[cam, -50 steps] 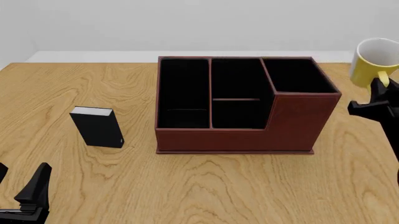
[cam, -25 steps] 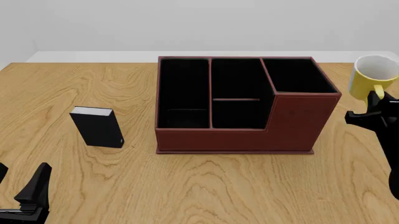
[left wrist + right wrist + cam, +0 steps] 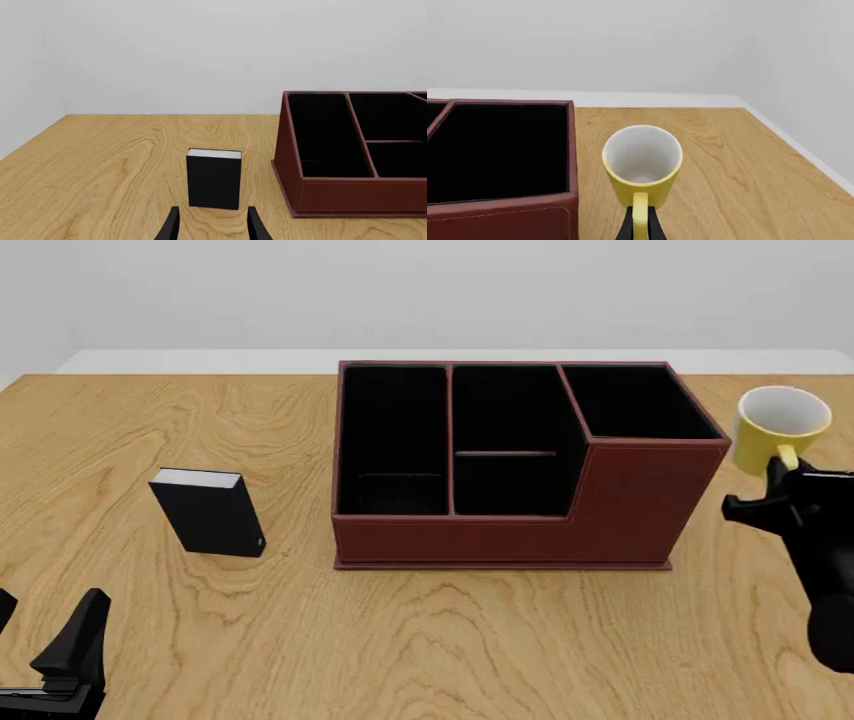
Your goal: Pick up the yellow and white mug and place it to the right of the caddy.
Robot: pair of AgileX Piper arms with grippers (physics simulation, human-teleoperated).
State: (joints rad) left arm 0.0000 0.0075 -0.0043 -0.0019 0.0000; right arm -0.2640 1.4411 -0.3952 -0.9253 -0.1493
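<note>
Wood-grain table (image 3: 441, 640), plain grey wall behind. Nearest the camera, the left gripper (image 3: 212, 225) sat parked at the table's front-left corner, fingers apart, nothing between them, aimed at the small black book-like box (image 3: 207, 511) standing left of the caddy (image 3: 514, 465).

Right gripper (image 3: 640, 229) was clamped on the loop handle of the yellow and white mug (image 3: 778, 426), fingers pinching it from both sides. Mug sat upright, mouth up, just beside the caddy's right wall at the tall corner section, not touching it. Couldn't tell from either view whether its base was on the table or a little above it.

Judgement: pick done, mug still on its way to the target spot right of the caddy. Left to do: bring it there, set it down if not down, open the fingers, back the arm off without tipping it.
</note>
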